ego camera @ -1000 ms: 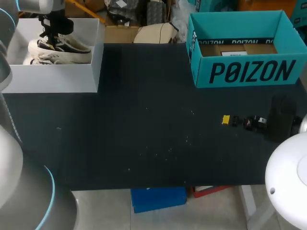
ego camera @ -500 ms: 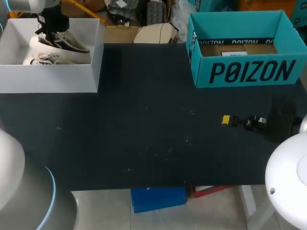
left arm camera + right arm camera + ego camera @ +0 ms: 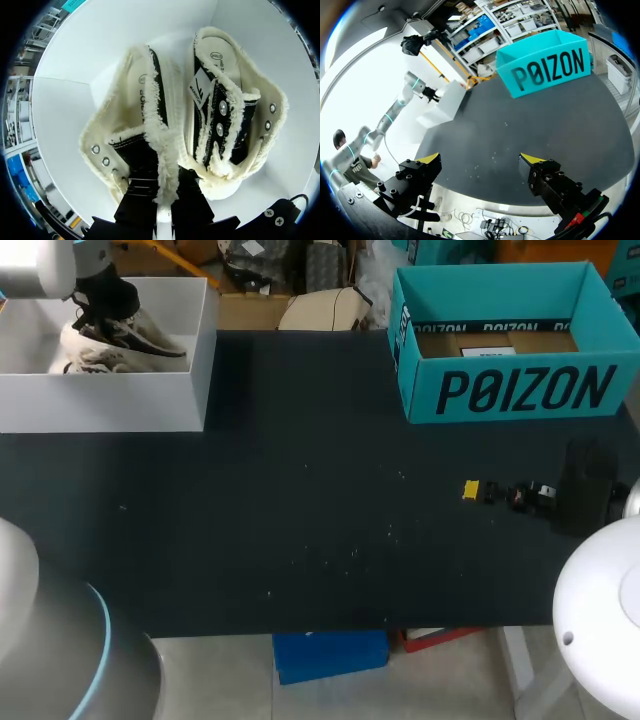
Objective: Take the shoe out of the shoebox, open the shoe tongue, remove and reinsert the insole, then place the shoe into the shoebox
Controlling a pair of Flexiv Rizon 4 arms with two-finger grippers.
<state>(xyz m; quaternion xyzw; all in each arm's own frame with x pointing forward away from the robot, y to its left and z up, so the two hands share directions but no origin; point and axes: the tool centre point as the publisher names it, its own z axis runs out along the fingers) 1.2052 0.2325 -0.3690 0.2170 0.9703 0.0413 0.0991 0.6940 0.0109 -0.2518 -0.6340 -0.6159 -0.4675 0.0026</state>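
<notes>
Head view tells the change: over the last second my left gripper [image 3: 103, 298] has drifted slightly toward the far left corner of the white cardboard shoebox [image 3: 110, 400]. The cream, fleece-trimmed black canvas shoe [image 3: 125, 335] has tilted with it, and it is still within the walls. Left wrist view shows the black fingers [image 3: 137, 200] pinching that shoe's fleecy side wall, with a second shoe [image 3: 235, 110] just beside it. I am shifting the shoe inside the box. My right gripper [image 3: 481, 160] hangs over the black tabletop [image 3: 300, 520], fingers spread, holding nothing.
</notes>
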